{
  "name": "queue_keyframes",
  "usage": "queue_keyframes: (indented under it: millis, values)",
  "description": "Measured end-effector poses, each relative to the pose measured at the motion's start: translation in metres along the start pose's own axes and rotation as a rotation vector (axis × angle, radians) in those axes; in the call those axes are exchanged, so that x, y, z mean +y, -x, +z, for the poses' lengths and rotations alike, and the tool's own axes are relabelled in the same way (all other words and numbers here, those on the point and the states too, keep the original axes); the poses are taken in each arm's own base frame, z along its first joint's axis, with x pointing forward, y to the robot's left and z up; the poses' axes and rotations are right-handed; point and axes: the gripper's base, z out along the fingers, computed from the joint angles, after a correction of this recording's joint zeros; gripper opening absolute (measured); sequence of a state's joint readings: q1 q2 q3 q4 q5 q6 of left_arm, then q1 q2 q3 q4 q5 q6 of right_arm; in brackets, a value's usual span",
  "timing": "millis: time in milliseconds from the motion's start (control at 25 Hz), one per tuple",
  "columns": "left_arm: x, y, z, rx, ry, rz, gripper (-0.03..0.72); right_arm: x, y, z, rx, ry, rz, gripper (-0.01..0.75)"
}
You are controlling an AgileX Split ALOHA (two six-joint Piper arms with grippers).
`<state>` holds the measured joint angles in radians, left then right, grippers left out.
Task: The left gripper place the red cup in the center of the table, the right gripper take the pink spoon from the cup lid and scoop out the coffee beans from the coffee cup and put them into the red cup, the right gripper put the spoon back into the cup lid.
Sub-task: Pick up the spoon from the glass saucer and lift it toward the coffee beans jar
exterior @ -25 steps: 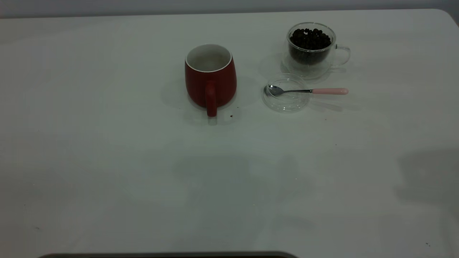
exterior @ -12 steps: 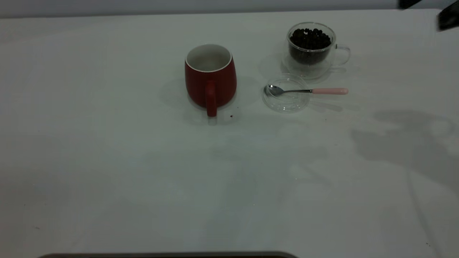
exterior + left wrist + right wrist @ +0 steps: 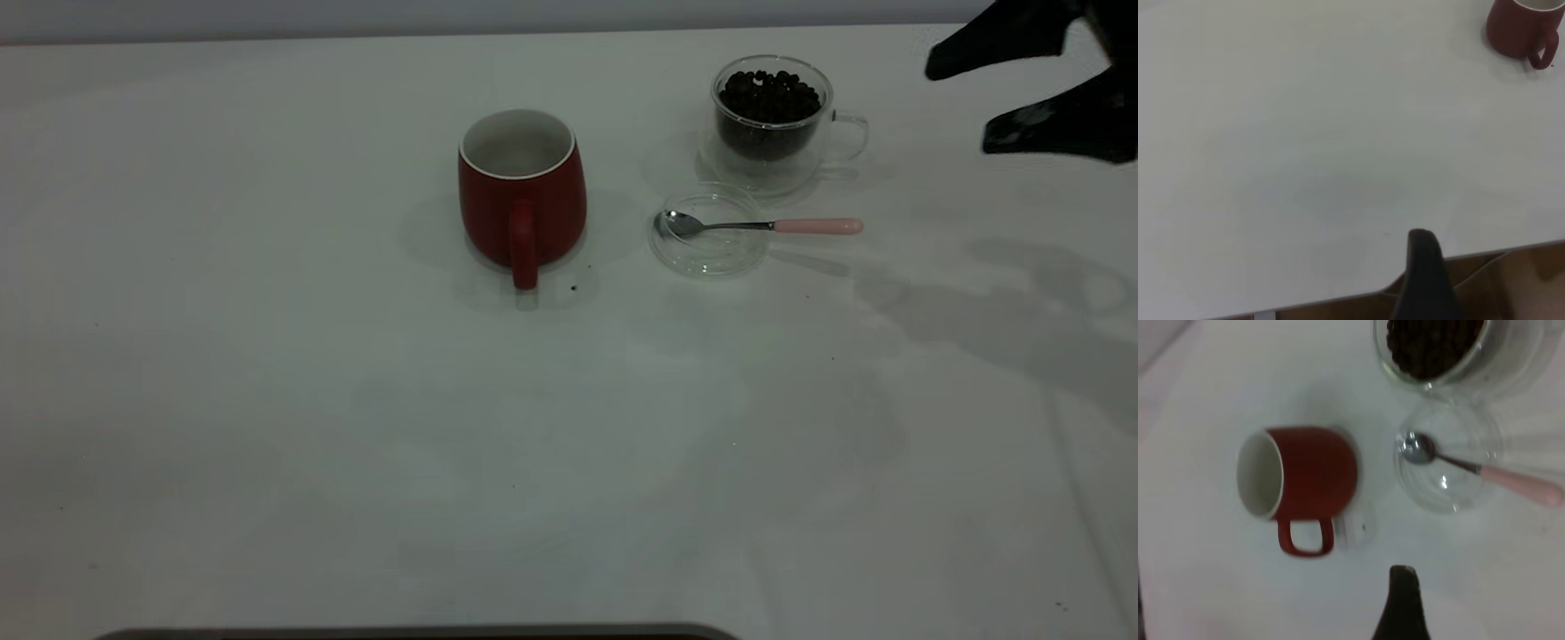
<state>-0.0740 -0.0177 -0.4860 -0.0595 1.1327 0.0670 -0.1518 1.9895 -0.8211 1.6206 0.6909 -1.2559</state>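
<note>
over half a second the right gripper (image 3: 965, 98) has swung in above the table's (image 3: 267, 400) far right corner, jaws spread, holding nothing. pink spoon (image 3: 763, 226) lies crosswise, bowl in the cup lid (image 3: 709, 231), handle pointing right past the rim. coffee cup (image 3: 772, 120) behind it is full of coffee beans (image 3: 769, 96). red cup (image 3: 522, 191) stands upright near the middle, empty, handle toward the camera. nothing else shifted. left gripper (image 3: 1426, 277) hangs high above the table near its edge; can't tell its jaws.

Landmark: cup lid (image 3: 709, 233). You get bare table (image 3: 356, 427) all along its near side. Coffee cup (image 3: 772, 120) crowds just behind; red cup (image 3: 522, 191) stands to its left, a narrow gap between.
</note>
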Motion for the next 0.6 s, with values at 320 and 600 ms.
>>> queue_keyframes:
  millis: [320, 600]
  values:
    - [0.0, 0.0, 0.0, 0.0, 0.0, 0.0, 0.586, -0.036, -0.011, 0.036, 0.019, 0.003, 0.113, 0.672]
    - [0.0, 0.0, 0.0, 0.0, 0.0, 0.0, 0.586, -0.062, -0.01, 0.064, 0.059, 0.032, 0.14, 0.672]
